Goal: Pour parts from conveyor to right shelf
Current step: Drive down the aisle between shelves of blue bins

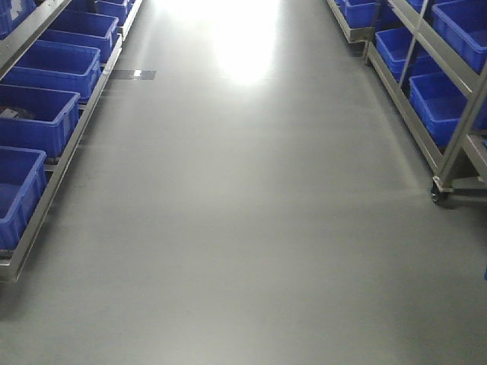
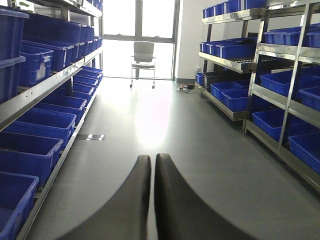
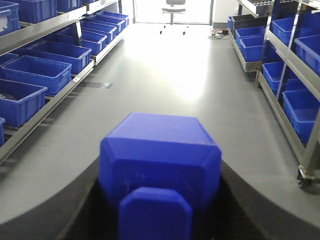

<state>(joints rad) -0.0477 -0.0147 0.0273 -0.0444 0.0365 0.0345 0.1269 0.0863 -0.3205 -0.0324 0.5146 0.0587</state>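
Right wrist view: right gripper (image 3: 160, 167) clamps the blue block (image 3: 160, 150). Left gripper (image 2: 152, 161) is pressed together, empty, with the shelf (image 2: 255, 75) to its right.

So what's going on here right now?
A two-armed robot stands in a grey-floored aisle between silver metal racks of deep blue plastic bins. Its right jaws grip a bright-blue boxy plastic block with a stub; the left jaws are shut, empty. The block is not yet in any bin.

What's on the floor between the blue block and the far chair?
Just bare grey floor with glare, from the blue block to the chair, shown in the right wrist view.
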